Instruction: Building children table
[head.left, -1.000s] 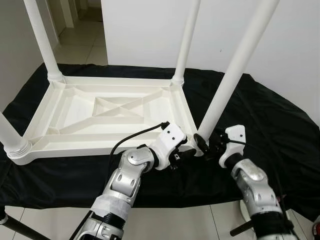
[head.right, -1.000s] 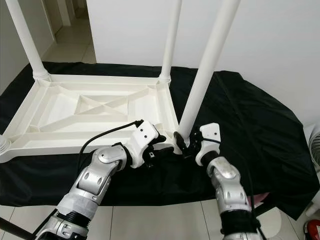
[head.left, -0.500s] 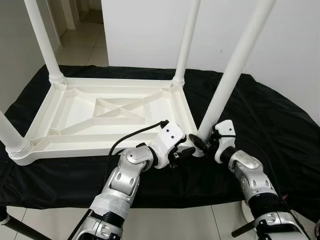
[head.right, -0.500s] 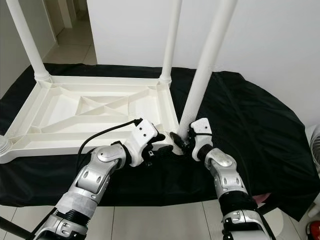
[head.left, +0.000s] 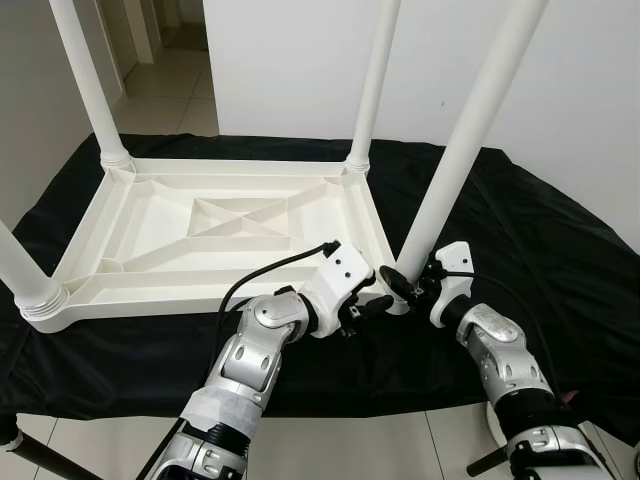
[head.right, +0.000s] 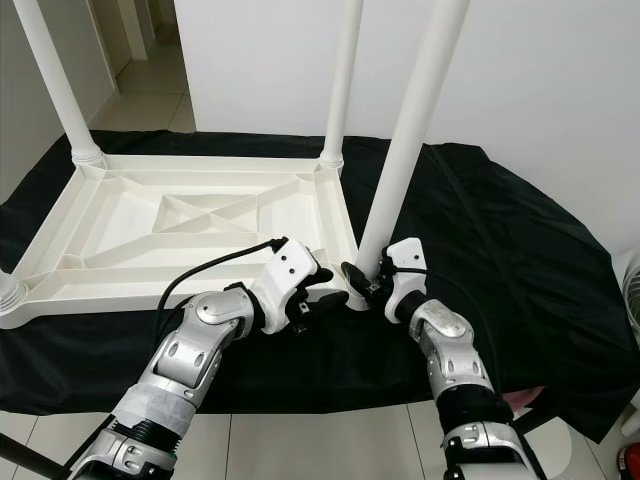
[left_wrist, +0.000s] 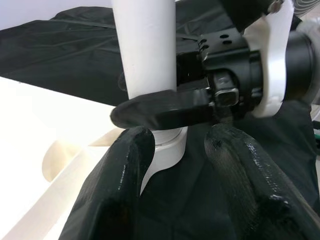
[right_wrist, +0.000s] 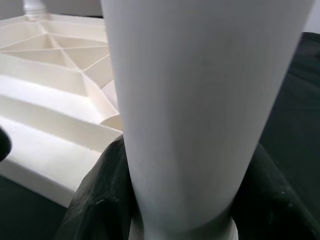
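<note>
Upside-down white plastic table top (head.left: 215, 225) lies on a black cloth (head.left: 540, 230), ribs up, w/ four white legs standing in its corner sockets.

Right gripper (head.left: 408, 287) is clamped round the near-right leg (head.left: 465, 150) low down, just above the socket collar (left_wrist: 167, 142). In the right wrist view one black finger (right_wrist: 102, 195) sits on each side of the leg, both touching it. In the left wrist view one right finger (left_wrist: 160, 109) crosses the front of the leg.

Left gripper (head.left: 368, 303) sits just beside the right one, at the same corner of the table top. Its fingers (left_wrist: 117, 185) are apart; one pad looks to touch the socket collar, though contact is hard to confirm, and the other is over the cloth beside it.

Far-right leg (head.left: 375, 80) and far-left leg (head.left: 85, 80) stand well beyond both grippers; near-left leg (head.left: 22, 272) is well off to the left gripper's side.
</note>
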